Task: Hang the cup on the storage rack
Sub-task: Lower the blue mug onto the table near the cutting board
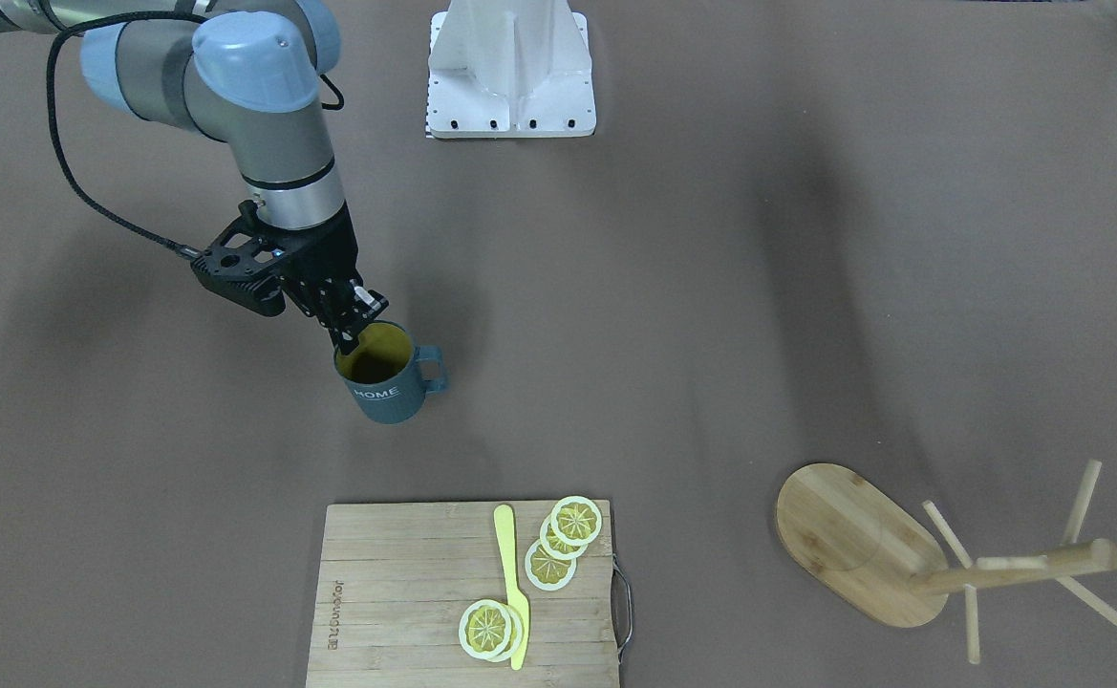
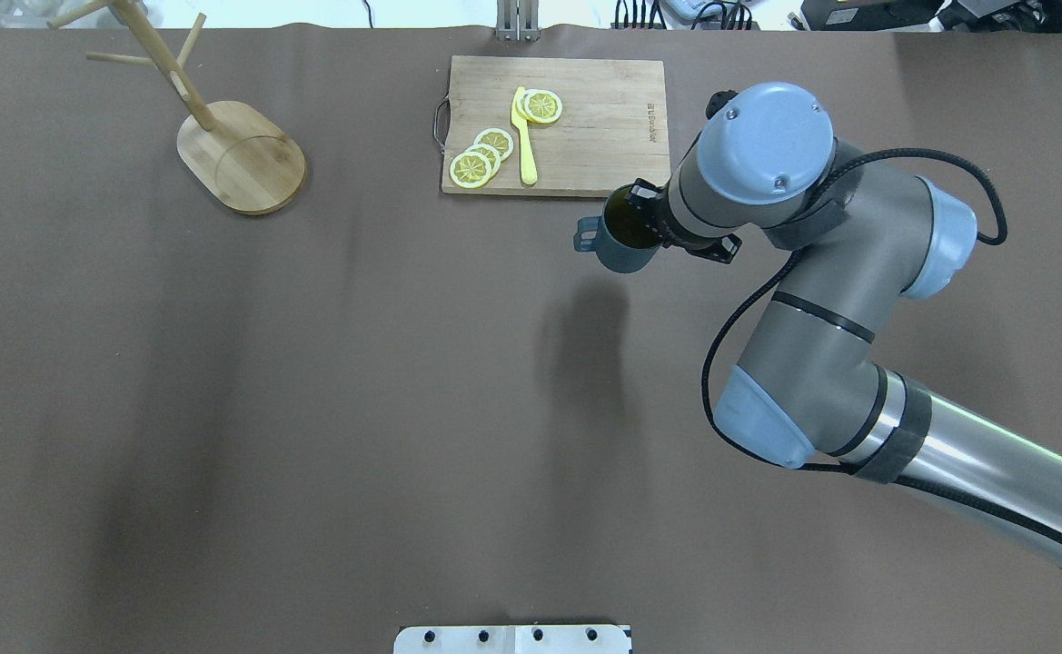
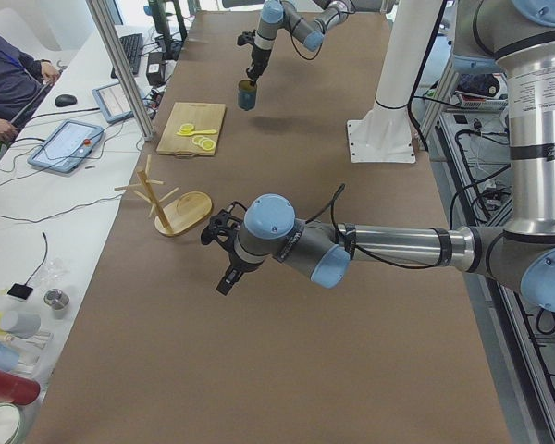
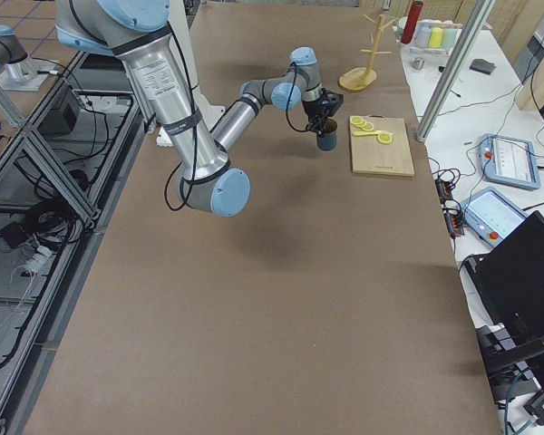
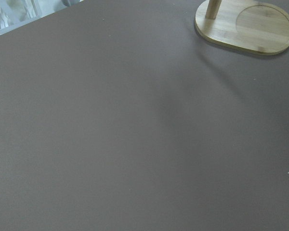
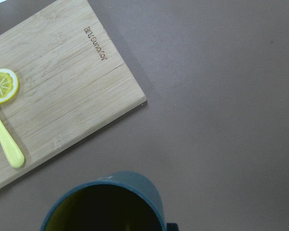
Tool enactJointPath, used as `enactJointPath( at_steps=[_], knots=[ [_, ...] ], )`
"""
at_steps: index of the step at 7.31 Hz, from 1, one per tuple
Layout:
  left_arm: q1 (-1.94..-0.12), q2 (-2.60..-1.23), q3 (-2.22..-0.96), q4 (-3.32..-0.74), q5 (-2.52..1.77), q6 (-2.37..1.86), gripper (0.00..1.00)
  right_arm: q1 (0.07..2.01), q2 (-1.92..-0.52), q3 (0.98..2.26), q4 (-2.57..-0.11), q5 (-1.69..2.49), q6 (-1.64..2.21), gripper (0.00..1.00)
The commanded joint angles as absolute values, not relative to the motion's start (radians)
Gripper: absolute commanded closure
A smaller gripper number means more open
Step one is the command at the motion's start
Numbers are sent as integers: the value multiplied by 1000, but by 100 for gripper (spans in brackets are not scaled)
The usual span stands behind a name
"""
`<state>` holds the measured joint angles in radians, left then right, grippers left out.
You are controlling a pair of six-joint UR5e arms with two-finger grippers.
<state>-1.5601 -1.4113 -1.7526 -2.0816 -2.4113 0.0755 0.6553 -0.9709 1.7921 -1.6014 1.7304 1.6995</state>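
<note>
Brown bench [image 2: 358, 409] with two grey and pale blue robot arms reaching over it. The right tool [image 1: 359, 323], black with two fingers, is pinched narrowly onto the rim of a dark blue-grey cup [image 1: 388, 387] with a yellow inside and white "HOME" lettering. It grips the side of the rim away from the loop handle. The cup hangs mouth up, raised off the bench, and in the overhead view its shadow lies apart from it. The handle points toward the robot's left.

Near the cup lies a rectangular slatted wooden cutting board [image 1: 405, 592]. It carries round yellow lemon slices [image 1: 577, 521] and a pale yellow plastic knife [image 1: 512, 583].

Well apart from the cup, past the board on the robot's left, stands a light bamboo storage rack [image 2: 240, 154]. It is upright, with an oval flat base, a round post and thin angled pegs.

The left tool [image 3: 224, 283] shows only in the side view, above the bench near the storage rack. Whether its fingers are apart or together cannot be told. Its wrist camera shows bench surface, with the rack's base at the top right.
</note>
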Motion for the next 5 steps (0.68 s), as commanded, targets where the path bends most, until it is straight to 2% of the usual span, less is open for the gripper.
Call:
enactJointPath(
  at_steps=[1,3,5],
  knots=[
    [-1560,-1411,-1743,-2082,-2411,78,0,595,-914,1773,-1663,1709,1842,100],
    [-1562,-1411,-1740,-2082,-2411,80,0,577,-843,1679,-1670,1709,1952,100],
    [-1562,-1394,-1741,-2092,-2411,81,0,559,-709,1594,-1774,1718,2049,100]
  ],
)
